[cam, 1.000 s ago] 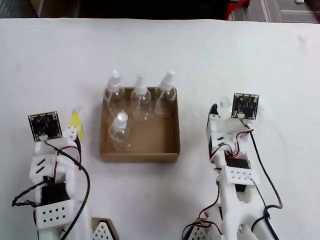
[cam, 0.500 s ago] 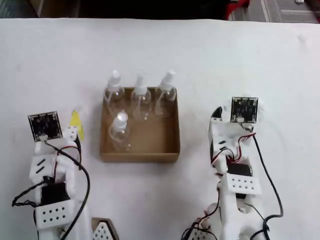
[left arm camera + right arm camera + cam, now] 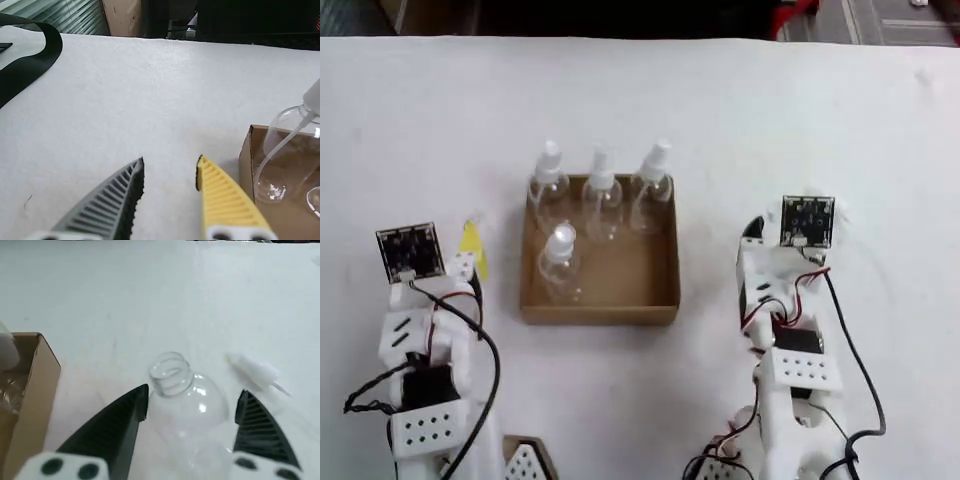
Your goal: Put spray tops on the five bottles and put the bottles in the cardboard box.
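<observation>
The cardboard box [image 3: 600, 312] sits mid-table and holds several clear bottles with white spray tops [image 3: 602, 205]. In the right wrist view an open-necked clear bottle [image 3: 182, 395] stands upright on the table between the black fingers of my right gripper [image 3: 192, 396]. That gripper is open, its fingers close on either side of the bottle. A loose white spray top [image 3: 255, 371] lies just beyond the bottle. My left gripper [image 3: 170, 175] is open and empty over bare table beside the box wall [image 3: 247, 150], its grey and yellow fingers apart. It stands left of the box [image 3: 470, 245].
White cloth covers the table. The right arm [image 3: 790, 340] stands right of the box with cables trailing toward the near edge. A black strap [image 3: 30, 60] lies far off in the left wrist view. Open table stretches behind the box.
The right arm shifted slightly toward its base and turned; the bottle seen beside its camera board a second ago is now hidden under it. The left arm and box are unchanged.
</observation>
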Robot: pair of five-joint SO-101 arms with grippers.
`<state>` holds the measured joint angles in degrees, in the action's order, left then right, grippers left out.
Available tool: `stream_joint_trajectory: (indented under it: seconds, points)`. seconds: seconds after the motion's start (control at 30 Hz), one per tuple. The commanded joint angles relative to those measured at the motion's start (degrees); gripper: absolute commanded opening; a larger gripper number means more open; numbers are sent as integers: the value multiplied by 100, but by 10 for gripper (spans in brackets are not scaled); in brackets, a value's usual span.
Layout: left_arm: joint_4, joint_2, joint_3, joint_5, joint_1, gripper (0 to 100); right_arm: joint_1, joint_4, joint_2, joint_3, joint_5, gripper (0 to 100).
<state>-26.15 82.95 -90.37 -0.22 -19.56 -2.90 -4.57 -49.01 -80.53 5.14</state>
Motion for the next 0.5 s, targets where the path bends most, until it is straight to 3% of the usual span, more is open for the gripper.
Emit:
stream_joint_trajectory:
  seconds: [0.0,0.1,0.47]
  points:
    - [149,66,185,18,66,166,251,426,-119,-158,53,127]
    - [149,66,185,18,66,166,251,734,-119,-255,88,9]
    - [149,66,185,18,66,166,277,778,-163,-273,35,44]
